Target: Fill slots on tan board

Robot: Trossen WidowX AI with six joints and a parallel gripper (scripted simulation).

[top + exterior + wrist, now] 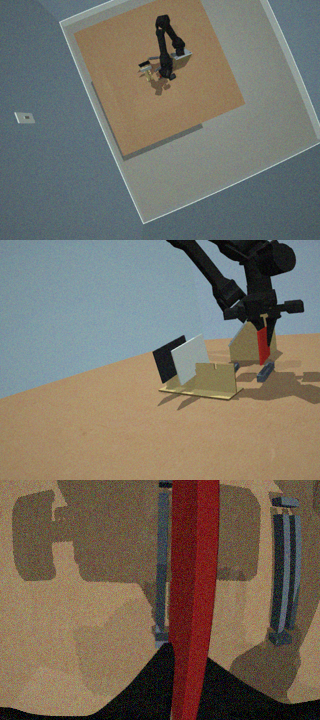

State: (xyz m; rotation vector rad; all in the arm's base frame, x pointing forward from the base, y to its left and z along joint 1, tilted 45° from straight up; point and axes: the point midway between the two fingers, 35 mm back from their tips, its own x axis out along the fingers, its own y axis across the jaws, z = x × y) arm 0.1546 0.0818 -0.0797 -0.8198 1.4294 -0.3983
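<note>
Your pincer (pixel 163 75) (pixel 264 336) (pixel 189 652) grips the flat red board (pixel 160 76) (pixel 263 351) (pixel 195 580) upright, above a blue holder (pixel 265 372) (pixel 162 555). Beside it, nearer the bench's left edge in top view, your thin tan board (pixel 219 376) carries white (pixel 146 68) (pixel 191 358) and black boards (pixel 144 64) (pixel 168 361) crosswise — one slot open. Grainy orange-tan bench (pixel 180 103) (pixel 155 433); blue-grey surroundings.
</note>
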